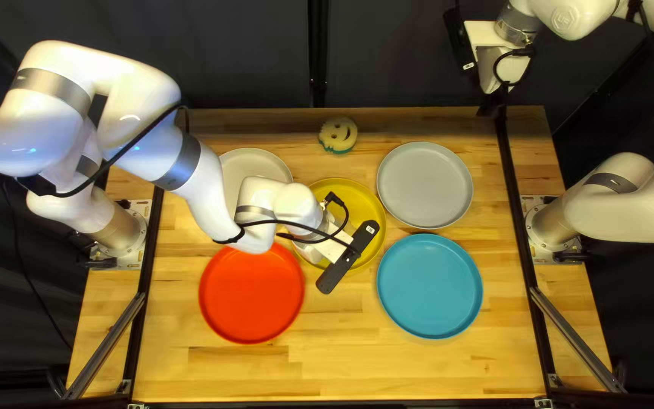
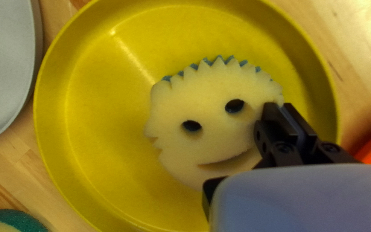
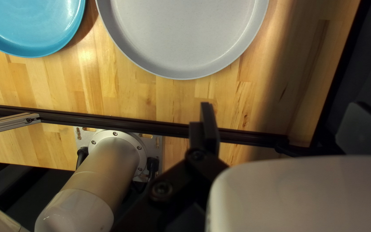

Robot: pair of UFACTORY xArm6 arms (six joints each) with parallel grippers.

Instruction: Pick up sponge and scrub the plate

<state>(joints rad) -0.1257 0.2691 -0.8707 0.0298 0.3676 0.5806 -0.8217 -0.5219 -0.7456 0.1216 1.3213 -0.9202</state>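
The left claw (image 2: pixel 238 151) has its jaws closed on the sponge (image 2: pixel 204 129). One black finger presses the cheek edge beside an eye hole. The other shows right beside it, but the two-sided grip is a judgement, not something plainly seen. The sponge lies flat and face up near the middle of the yellow plate (image 2: pixel 60 96), directly ahead of the claw. The claw reaches it from the chin side. Its toothed crown points away from the claw and its smile points toward it. It is nearly round, so it has no real long axis, and the widest line runs cheek to cheek. The scrub probably turns on this: the grip is off-centre, on one cheek. Most of the bare plate floor lies on the opposite side, toward the grey plate, so strokes have the most room that way. The left arm is clearly the nearer one. The right claw (image 3: pixel 230 138) is wide open and holds nothing. It hangs over the desk's (image 1: pixel 332 352) far right corner, well apart from the plate. A spare sponge (image 1: pixel 338 135) sits by the far edge, untouched.
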